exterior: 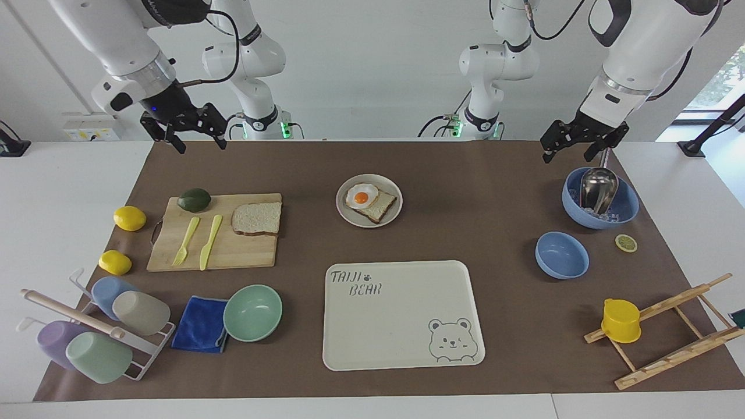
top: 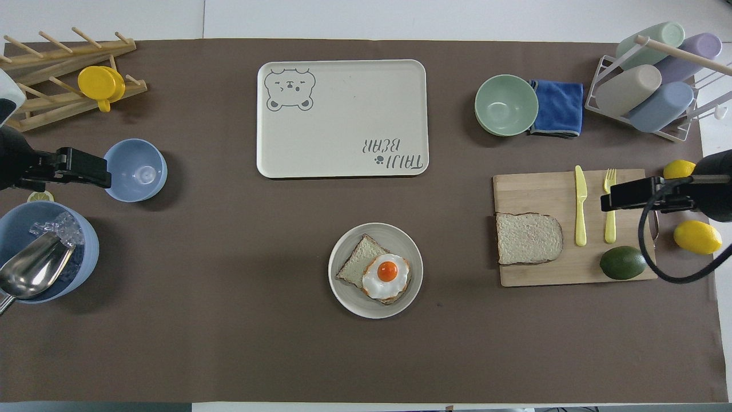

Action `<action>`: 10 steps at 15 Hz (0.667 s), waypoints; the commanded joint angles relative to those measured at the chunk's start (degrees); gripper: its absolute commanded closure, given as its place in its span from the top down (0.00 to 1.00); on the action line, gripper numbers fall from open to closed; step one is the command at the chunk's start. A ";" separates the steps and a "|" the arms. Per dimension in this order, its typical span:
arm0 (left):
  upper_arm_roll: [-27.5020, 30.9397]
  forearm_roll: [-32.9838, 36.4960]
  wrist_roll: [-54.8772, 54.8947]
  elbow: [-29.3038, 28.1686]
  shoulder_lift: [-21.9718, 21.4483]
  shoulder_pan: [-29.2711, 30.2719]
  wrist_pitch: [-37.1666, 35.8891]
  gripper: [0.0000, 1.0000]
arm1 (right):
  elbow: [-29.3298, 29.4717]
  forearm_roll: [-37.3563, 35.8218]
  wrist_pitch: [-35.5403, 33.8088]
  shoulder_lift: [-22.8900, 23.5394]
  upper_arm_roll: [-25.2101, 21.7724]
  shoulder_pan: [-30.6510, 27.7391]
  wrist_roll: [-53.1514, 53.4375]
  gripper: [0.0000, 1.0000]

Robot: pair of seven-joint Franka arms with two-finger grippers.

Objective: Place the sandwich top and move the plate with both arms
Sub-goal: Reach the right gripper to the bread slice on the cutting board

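The sandwich top (exterior: pixel 256 218) (top: pixel 527 238), a plain bread slice, lies on the wooden cutting board (exterior: pixel 233 250) (top: pixel 532 191). The plate (exterior: pixel 387 218) (top: pixel 354 300) sits mid-table and holds a bread slice with a fried egg (exterior: pixel 361 196) (top: pixel 387 274). My right gripper (exterior: pixel 201 142) (top: pixel 606 201) is open and empty, up in the air; in the overhead view it covers the fork on the board. My left gripper (exterior: pixel 567 154) (top: pixel 106 171) is open and empty, waiting in the air near the small blue bowl.
On the board lie a yellow knife (top: pixel 580 206), a fork (exterior: pixel 185 241) and an avocado (top: pixel 622 262). Two lemons (exterior: pixel 129 218) lie beside it. The bear tray (exterior: pixel 401 314) lies farther from the robots than the plate. There are also a mint bowl (exterior: pixel 252 312), a small blue bowl (exterior: pixel 561 255), a cup rack (exterior: pixel 93 326) and a wooden rack (exterior: pixel 669 331).
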 commanded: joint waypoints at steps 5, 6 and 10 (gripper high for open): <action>-0.47 0.41 -0.18 -2.18 -1.73 0.88 1.30 1.00 | -7.43 -15.34 8.31 3.14 0.60 10.35 2.69 1.00; -0.47 0.41 -0.18 -2.18 -1.73 0.88 1.39 1.00 | -7.43 -17.53 8.14 4.64 0.60 11.06 5.40 1.00; -0.47 0.41 -0.18 -2.09 -1.73 0.88 1.22 1.00 | -8.22 -27.91 5.16 8.07 0.60 14.92 17.44 1.00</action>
